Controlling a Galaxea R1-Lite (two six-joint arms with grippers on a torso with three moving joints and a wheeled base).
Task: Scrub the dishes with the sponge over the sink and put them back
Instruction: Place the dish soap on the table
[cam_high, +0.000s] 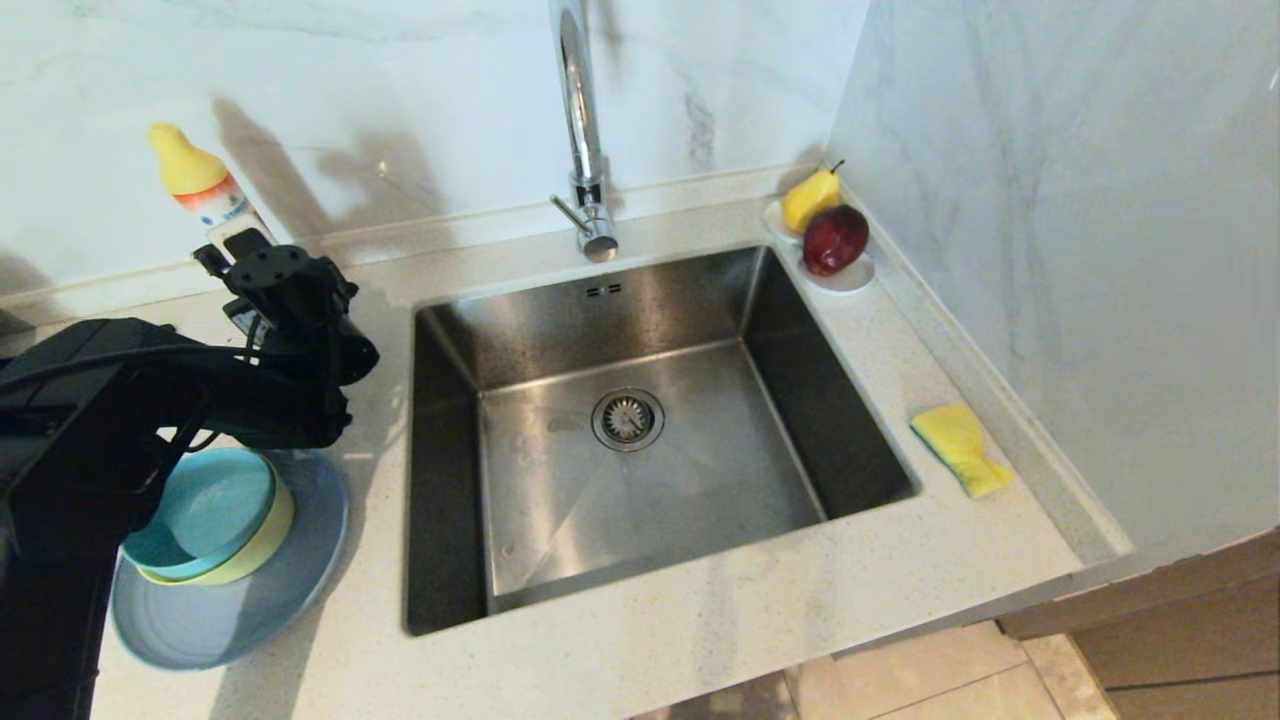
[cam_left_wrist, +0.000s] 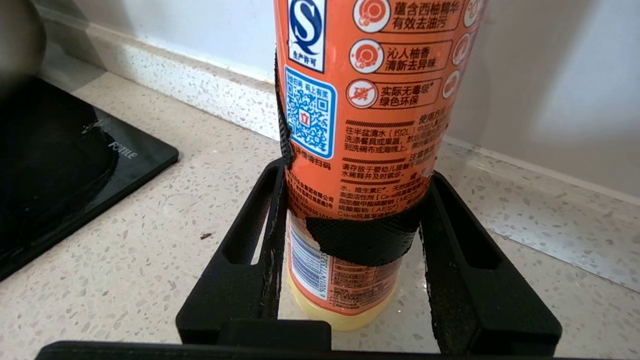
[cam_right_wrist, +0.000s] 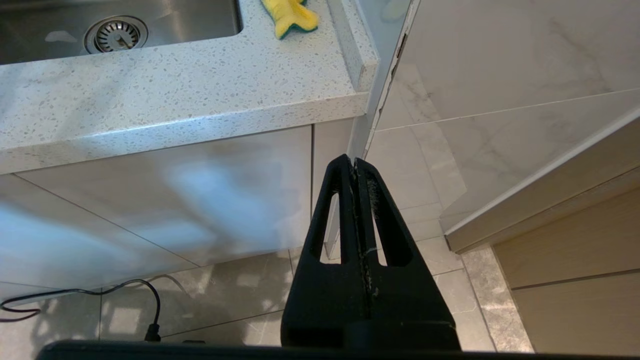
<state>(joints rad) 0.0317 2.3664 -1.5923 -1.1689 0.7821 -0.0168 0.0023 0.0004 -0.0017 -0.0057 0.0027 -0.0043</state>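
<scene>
While clamped on the orange soap bottle (cam_left_wrist: 370, 125), left gripper (cam_left_wrist: 352, 220) at the counter's (cam_high: 700, 620) back-left corner, behind the stacked dishes (cam_high: 215, 530). Right gripper (cam_right_wrist: 356, 172) pressed closed, empty, above counter height before the cabinet. Sponge (cam_high: 962, 447) flat on counter right of the sink (cam_high: 640, 440).

Sink (cam_high: 640, 470) basin open – tap (cam_high: 585, 140) overhangs rear; left arm (cam_high: 150, 400) covers stacked dishes (cam_high: 215, 540).
</scene>
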